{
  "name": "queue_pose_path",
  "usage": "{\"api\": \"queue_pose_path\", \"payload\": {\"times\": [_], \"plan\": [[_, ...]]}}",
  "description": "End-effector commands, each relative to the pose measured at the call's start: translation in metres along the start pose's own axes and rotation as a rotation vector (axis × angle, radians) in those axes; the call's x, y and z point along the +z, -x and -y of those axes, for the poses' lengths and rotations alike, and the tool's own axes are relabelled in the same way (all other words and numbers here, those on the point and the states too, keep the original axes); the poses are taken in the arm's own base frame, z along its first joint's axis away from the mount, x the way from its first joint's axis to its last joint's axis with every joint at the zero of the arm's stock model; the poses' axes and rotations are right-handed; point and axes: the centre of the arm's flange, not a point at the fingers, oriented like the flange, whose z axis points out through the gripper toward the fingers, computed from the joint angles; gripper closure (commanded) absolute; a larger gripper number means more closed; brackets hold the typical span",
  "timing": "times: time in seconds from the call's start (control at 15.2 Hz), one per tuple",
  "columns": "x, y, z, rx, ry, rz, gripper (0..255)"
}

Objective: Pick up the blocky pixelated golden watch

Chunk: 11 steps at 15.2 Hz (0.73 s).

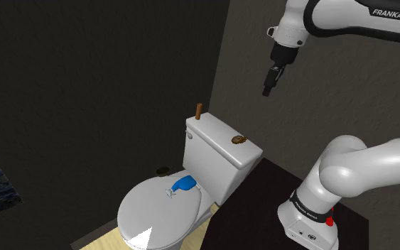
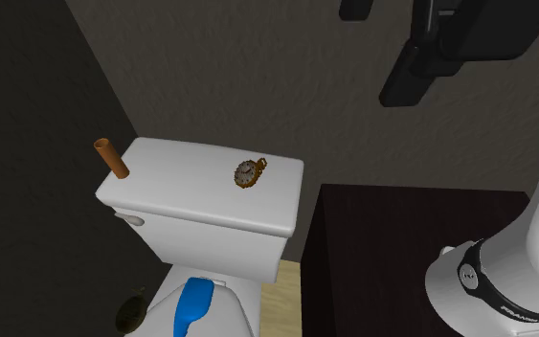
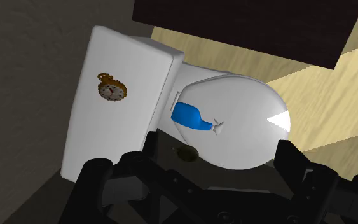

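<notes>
The golden watch (image 1: 239,139) (image 2: 249,172) (image 3: 112,88), blocky with a pale dial, lies flat on the lid of the white toilet tank (image 1: 209,145) (image 2: 190,196) (image 3: 98,146), near the end closest to the stand. My black gripper (image 1: 267,91) (image 3: 217,156) hangs high above the watch and a little toward the stand, close to the dark wall. Its fingers (image 3: 151,151) stand apart with nothing between them. One finger (image 2: 403,81) shows in the second exterior view above the watch.
A brown cylinder (image 1: 199,111) (image 2: 112,158) stands at the tank's far end. A blue object (image 1: 183,185) (image 2: 192,304) (image 3: 190,116) lies on the closed toilet lid. A small dark thing (image 1: 163,170) (image 3: 185,152) sits beside the toilet. The dark stand (image 2: 401,239) adjoins the tank.
</notes>
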Motion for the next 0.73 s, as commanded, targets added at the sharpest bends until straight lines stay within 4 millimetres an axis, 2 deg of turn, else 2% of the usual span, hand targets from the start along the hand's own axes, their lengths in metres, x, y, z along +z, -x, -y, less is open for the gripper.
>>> {"api": "queue_pose_path", "payload": {"times": [0.0,0.66], "plan": [[0.000,0.000,0.000,0.000,0.000,0.000,0],[0.115,-0.019,-0.066,-0.070,-0.013,0.029,0]]}}
